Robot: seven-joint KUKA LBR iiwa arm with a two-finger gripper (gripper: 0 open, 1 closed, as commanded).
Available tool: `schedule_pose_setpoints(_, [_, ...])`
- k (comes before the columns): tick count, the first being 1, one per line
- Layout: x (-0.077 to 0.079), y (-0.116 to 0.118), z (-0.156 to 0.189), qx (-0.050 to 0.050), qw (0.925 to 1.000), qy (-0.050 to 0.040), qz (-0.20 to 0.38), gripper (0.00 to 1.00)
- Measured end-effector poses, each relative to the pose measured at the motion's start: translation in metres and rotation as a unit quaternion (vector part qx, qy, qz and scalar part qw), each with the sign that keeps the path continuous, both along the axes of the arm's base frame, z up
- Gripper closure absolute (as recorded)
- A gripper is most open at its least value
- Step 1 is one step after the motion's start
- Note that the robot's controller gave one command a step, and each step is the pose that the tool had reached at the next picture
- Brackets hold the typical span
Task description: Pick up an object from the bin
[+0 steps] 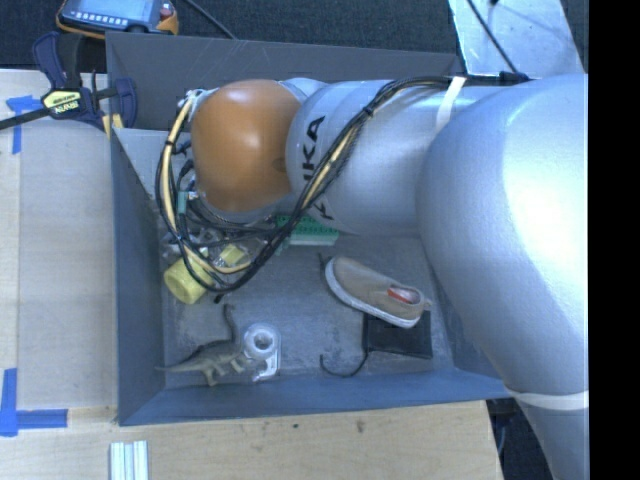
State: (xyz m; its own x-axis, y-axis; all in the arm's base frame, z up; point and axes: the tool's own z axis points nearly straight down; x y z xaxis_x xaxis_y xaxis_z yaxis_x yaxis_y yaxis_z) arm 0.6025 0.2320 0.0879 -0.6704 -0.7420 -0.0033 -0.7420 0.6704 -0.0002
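Observation:
My gripper (203, 236) reaches down into the back left part of the bin, and dark parts show among the cables below a large orange housing. Right below it lies a yellow cylindrical piece (185, 281), with a second small yellow piece (233, 257) beside it. I cannot tell whether either one touches the gripper. A green flat item (308, 232) pokes out from under the arm to the right.
A grey-and-white shoe with a red mark (378, 292) lies in the middle right, partly on a black pouch (398, 339). A grey toy lizard (208, 361) and a small white roll (262, 345) lie at the front wall. The arm covers the bin's back and right.

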Motion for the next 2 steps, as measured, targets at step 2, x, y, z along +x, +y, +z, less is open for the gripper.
schedule_pose_setpoints(2, [-0.03, -0.008, 0.05, -0.002, 0.9999, 0.0054, 0.009, 1.0])
